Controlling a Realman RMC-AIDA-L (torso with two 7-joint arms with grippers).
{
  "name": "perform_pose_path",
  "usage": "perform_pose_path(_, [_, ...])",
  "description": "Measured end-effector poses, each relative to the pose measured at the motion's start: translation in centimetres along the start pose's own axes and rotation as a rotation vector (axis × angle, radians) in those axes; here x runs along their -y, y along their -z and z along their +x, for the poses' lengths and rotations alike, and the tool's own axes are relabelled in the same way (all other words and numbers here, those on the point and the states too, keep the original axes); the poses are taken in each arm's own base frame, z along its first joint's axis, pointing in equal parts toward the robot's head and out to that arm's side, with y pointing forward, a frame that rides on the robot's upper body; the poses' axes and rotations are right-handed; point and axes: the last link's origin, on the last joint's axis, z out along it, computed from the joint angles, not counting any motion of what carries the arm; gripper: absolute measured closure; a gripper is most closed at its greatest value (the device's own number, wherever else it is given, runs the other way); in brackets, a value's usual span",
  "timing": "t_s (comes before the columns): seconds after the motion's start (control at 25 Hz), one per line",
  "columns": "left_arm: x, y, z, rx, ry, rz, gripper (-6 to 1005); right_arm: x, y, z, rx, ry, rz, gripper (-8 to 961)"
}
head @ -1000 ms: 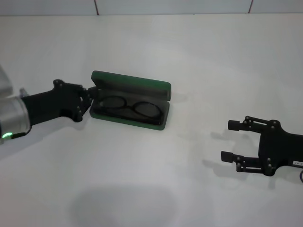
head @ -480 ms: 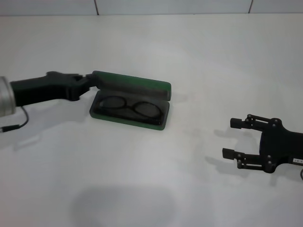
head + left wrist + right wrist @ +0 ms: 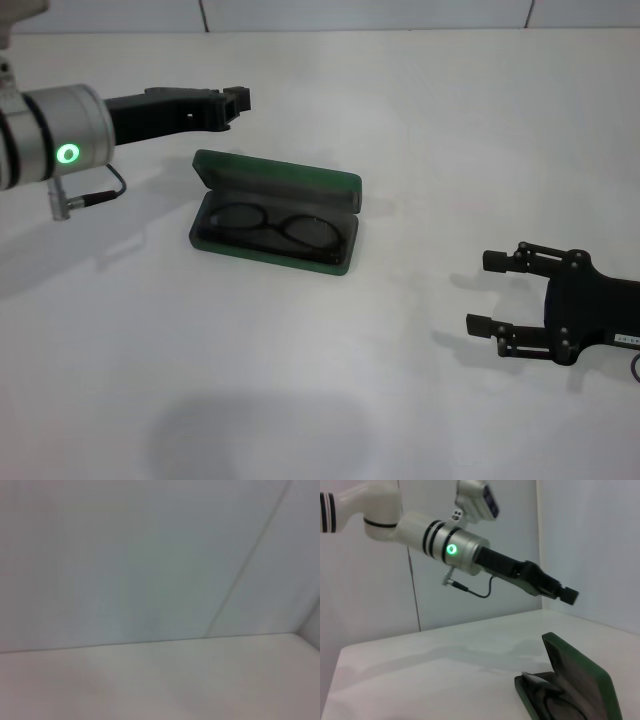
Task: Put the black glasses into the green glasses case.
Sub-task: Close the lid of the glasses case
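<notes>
The green glasses case (image 3: 283, 180) lies open left of the table's middle, its lid standing up at the back. The black glasses (image 3: 275, 225) rest inside its tray, lenses facing up. My left gripper (image 3: 236, 100) hovers in the air behind and above the case's left end, fingers together, holding nothing. My right gripper (image 3: 490, 294) sits low at the right, well away from the case, open and empty. In the right wrist view the case (image 3: 582, 672) shows end-on with the glasses (image 3: 545, 694) inside, and the left gripper (image 3: 567, 595) is raised above it.
A white table (image 3: 330, 400) spreads around the case on all sides. Pale wall panels (image 3: 370, 12) rise along its far edge. The left wrist view holds only wall and tabletop.
My left arm has lifted off the case's left end and swung up and back. The case and glasses stay put. The right gripper has barely moved.
</notes>
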Motion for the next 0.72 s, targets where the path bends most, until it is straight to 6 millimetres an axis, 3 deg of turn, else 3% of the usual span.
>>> perform_pose_path(0.32, [-1.4,-2.3,-1.0,0.011,-0.063,0.144,1001,0.1,0.0,0.0,-0.004,0.001,0.001,186])
perform_pose_path(0.72, [-1.2,-2.0,-3.1,-0.033,-0.083,0.171,1001,0.3,-0.1,-0.1,-0.008,0.004,0.006,185])
